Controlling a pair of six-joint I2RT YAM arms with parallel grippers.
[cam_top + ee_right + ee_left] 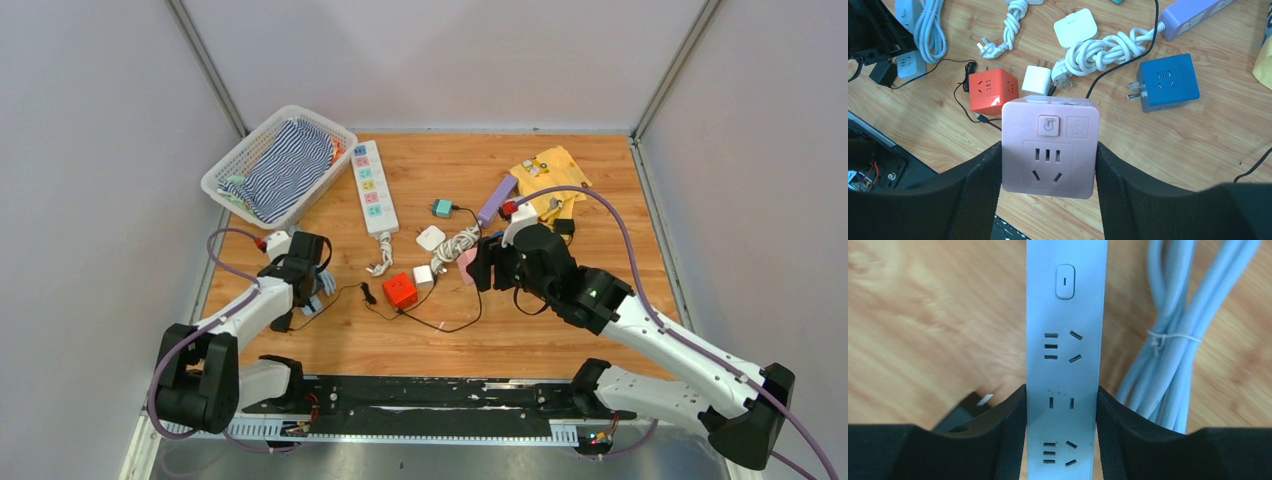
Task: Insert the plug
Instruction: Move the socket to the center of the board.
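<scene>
My right gripper (1048, 167) is shut on a pink socket adapter (1048, 125), with its socket face towards the camera and its plug pins hidden. In the top view the pink adapter (466, 262) shows at my right gripper (482, 266), mid table. My left gripper (1062, 396) is shut across a light blue power strip (1065, 340), which has a switch (1065, 281) at the far end. Its bundled light blue cord (1168, 340) lies right of it. My left gripper (310, 272) is at the table's left.
A red cube socket (990, 91), white charger (1037, 80), blue adapter (1164, 82), white cord bundle (1103, 47) and purple strip (1193, 15) lie beyond the pink adapter. A long white strip (372, 187), basket (278, 165) and yellow bag (548, 178) are at the back.
</scene>
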